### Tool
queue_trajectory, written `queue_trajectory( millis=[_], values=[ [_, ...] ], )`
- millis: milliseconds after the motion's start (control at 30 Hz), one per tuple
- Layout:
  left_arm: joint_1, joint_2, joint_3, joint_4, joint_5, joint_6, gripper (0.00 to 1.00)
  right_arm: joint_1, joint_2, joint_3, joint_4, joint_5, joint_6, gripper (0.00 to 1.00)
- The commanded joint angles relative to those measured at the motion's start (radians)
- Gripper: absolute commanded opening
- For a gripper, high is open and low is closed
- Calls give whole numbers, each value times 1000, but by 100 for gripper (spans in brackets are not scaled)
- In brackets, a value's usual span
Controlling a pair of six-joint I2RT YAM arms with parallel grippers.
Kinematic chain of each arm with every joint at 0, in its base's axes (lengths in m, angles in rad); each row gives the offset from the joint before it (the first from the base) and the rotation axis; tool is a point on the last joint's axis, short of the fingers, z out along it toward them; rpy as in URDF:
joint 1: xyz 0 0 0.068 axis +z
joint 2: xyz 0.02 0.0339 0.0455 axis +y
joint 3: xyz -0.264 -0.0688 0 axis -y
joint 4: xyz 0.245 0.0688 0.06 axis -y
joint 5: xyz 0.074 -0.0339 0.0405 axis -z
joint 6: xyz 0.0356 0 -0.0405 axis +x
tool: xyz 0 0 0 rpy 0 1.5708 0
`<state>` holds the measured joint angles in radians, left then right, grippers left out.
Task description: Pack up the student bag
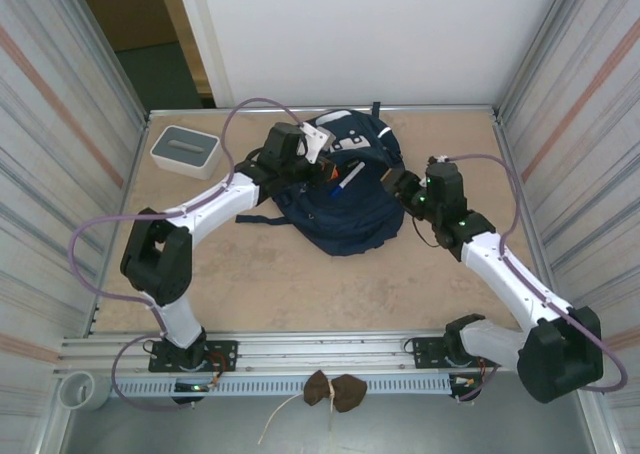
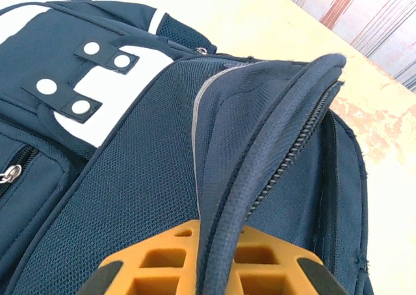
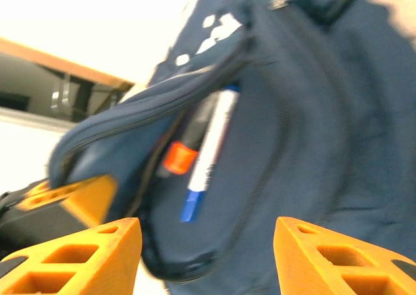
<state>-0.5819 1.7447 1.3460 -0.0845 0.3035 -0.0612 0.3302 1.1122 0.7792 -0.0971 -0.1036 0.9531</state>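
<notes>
The student bag (image 1: 345, 219), navy with white patches, lies at the back middle of the table. My left gripper (image 1: 318, 166) is shut on the zipper rim of the bag's flap (image 2: 273, 145) and holds the pocket mouth up. Inside the opening lie a white marker with a blue cap (image 3: 208, 152) and a dark marker with an orange band (image 3: 180, 157); the white marker (image 1: 347, 179) also shows from above. My right gripper (image 1: 393, 184) stands open just right of the opening, its fingers (image 3: 84, 256) wide apart with nothing between them, facing the pocket.
A small white-and-grey box (image 1: 186, 150) stands at the back left. Striped walls close in both sides. A brown object (image 1: 333, 391) lies on the front rail, and a white cup (image 1: 77, 389) sits at the near left corner.
</notes>
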Motion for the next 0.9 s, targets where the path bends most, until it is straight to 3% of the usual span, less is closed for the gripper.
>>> queue_trajectory(
  millis=[0,233,333,467,633,867],
  values=[
    [-9,-100,-12,95,29,-44,0,-46,38,-20,-81,1,-79,57],
    [-27,-131,-51,65,9,-50,0,-51,258,60,34,-122,-91,58],
    [-38,-172,-103,53,-20,-64,0,-56,329,118,27,-149,-135,47],
    [-73,-232,-193,55,-74,-101,0,-82,381,183,-2,-166,-217,25],
    [-171,-249,-252,84,-125,-147,0,-124,487,327,-113,-313,-352,19],
    [-280,-168,-173,88,-199,-155,3,-157,659,534,-196,-461,-434,11]
  ],
)
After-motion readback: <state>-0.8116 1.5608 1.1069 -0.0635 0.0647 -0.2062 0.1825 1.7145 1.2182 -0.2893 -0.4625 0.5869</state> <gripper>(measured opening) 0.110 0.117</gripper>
